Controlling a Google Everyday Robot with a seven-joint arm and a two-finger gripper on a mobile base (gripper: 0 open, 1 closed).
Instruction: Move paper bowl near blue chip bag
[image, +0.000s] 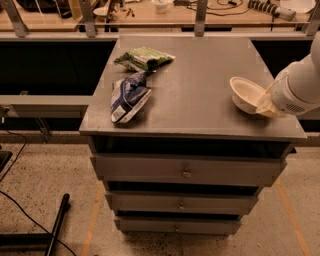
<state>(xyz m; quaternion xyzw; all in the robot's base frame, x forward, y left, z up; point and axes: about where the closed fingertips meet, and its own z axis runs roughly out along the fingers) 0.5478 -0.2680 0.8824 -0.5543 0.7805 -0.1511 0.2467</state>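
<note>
The paper bowl (244, 93) is off-white and sits at the right edge of the grey cabinet top (200, 65), tipped up so its inside faces up and to the right. My gripper (266, 105) comes in from the right on a white arm and is shut on the bowl's right rim. The blue chip bag (129, 96), dark blue and white, lies flat near the cabinet's left front edge, well to the left of the bowl.
A green and white snack bag (145, 57) lies just behind the blue bag. The cabinet has several drawers (186, 172) below. A cluttered wooden workbench (150, 12) runs behind. A black bar and cable (59, 220) lie on the floor at left.
</note>
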